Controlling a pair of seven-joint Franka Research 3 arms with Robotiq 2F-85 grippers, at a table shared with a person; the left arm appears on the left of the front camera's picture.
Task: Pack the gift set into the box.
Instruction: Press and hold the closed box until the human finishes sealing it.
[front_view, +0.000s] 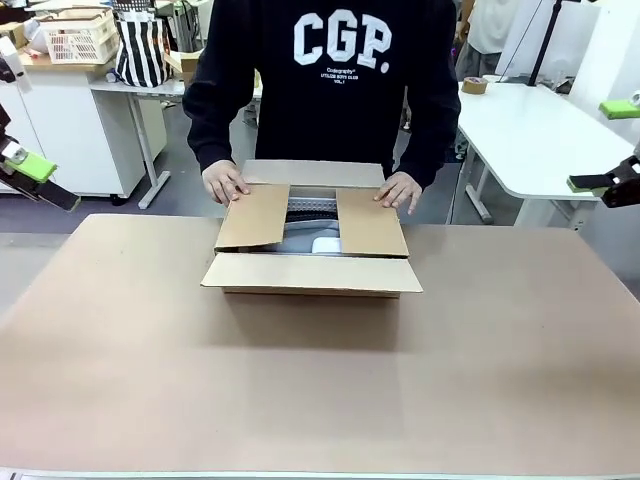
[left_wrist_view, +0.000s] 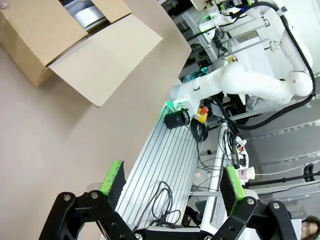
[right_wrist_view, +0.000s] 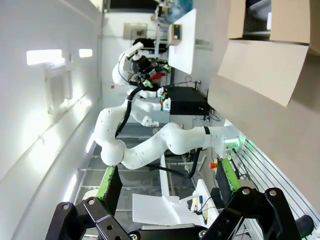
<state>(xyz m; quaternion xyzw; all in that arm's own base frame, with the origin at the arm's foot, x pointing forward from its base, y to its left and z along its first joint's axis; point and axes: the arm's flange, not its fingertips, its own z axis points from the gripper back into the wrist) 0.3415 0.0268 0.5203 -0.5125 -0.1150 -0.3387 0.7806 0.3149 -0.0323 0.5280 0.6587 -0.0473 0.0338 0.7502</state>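
Front view reads "CGP." on the person's sweatshirt (front_view: 330, 70); hands (front_view: 225, 183) press the box (front_view: 312, 262) flaps mid-worktop (front_view: 320, 380). Wrist views show left end effector (left_wrist_view: 172, 184) and right end effector (right_wrist_view: 170, 179) wide open, empty.

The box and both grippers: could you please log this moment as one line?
box: side flaps folded in, near flap out | person's hands on side flaps | grey pouch inside | left gripper open, clear | right gripper open, clear
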